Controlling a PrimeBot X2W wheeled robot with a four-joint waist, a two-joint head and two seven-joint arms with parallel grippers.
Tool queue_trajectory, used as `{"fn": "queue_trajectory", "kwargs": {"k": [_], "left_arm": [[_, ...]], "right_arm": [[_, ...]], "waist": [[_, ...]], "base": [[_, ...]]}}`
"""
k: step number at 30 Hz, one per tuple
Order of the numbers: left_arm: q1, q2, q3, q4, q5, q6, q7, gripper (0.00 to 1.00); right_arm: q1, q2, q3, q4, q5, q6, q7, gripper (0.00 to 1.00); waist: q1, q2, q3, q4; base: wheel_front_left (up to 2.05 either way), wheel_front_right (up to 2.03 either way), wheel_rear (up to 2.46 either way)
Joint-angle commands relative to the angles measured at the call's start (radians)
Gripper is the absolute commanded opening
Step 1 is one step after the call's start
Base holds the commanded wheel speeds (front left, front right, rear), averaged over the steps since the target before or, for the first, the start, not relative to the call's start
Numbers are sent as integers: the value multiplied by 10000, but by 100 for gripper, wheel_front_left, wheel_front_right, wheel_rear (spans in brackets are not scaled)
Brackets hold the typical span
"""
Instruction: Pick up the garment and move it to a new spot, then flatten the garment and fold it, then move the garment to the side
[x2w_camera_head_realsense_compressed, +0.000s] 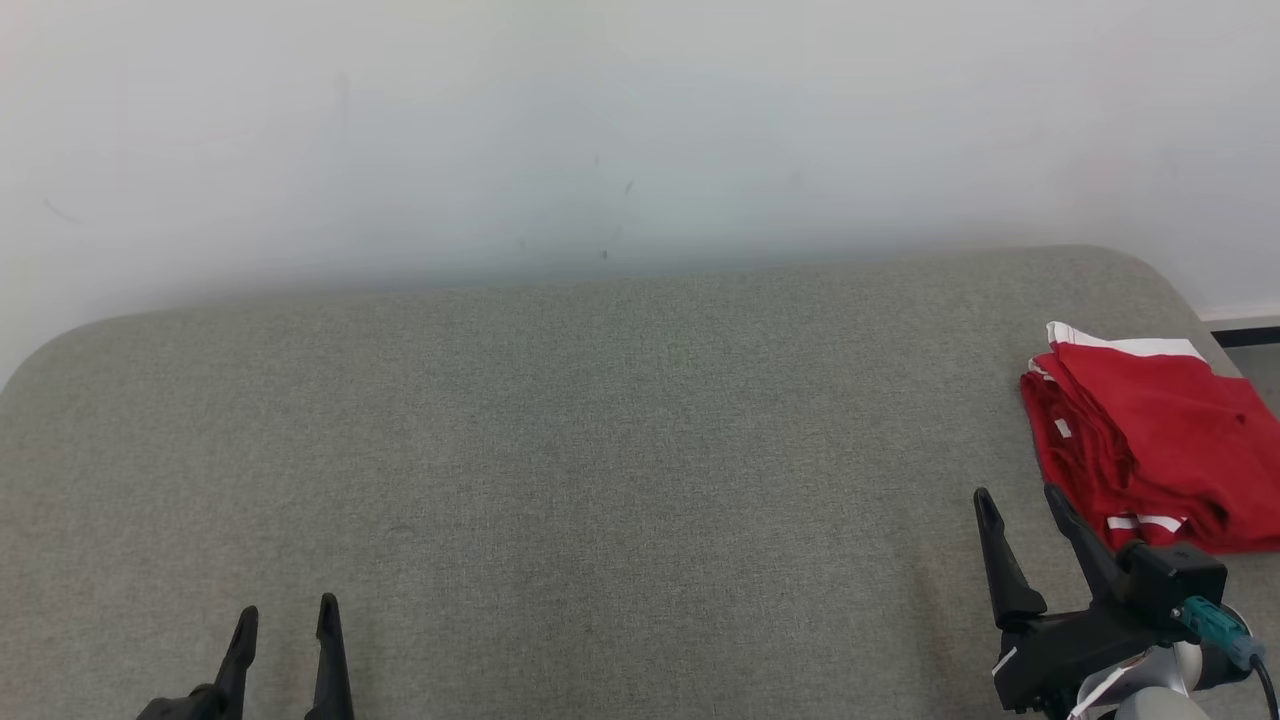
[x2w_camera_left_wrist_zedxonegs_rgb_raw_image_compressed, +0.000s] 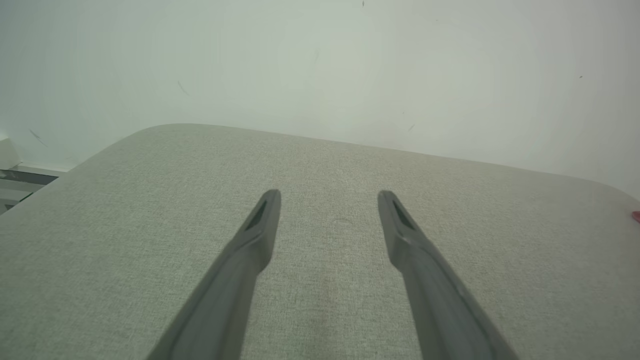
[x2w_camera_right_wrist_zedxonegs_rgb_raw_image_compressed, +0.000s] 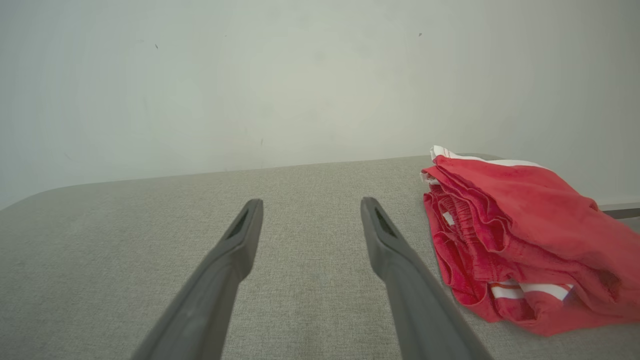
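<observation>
A red garment (x2w_camera_head_realsense_compressed: 1150, 440) with white stripes lies folded in a thick bundle at the right edge of the grey padded surface (x2w_camera_head_realsense_compressed: 560, 450). The right wrist view has the garment (x2w_camera_right_wrist_zedxonegs_rgb_raw_image_compressed: 525, 235) to the right of the fingers. My right gripper (x2w_camera_head_realsense_compressed: 1020, 500) is open and empty just left of the bundle's near corner, apart from it. Low at the left, my left gripper (x2w_camera_head_realsense_compressed: 287, 608) stands open over bare fabric with nothing between its fingers. In the left wrist view a sliver of the garment (x2w_camera_left_wrist_zedxonegs_rgb_raw_image_compressed: 636, 216) peeks in at the far right edge.
A pale wall (x2w_camera_head_realsense_compressed: 600, 130) rises right behind the padded surface. The surface has rounded far corners, and its right edge (x2w_camera_head_realsense_compressed: 1215, 335) drops off just beyond the garment. A wide stretch of bare fabric spreads between the two grippers.
</observation>
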Motion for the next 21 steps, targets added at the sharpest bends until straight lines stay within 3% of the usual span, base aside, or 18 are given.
{"fn": "queue_trajectory", "kwargs": {"k": [1,21], "left_arm": [[-79,11,-5,17,-23,22,1,100],[-156,10,-8,111,78,-68,0,100]], "right_arm": [[103,39,-24,-10,42,-29,-42,100],[67,9,209,-14,155,-29,-49,100]], "waist": [[0,0,6,0],[0,0,55,13]], "base": [[0,0,0],[0,0,0]]}}
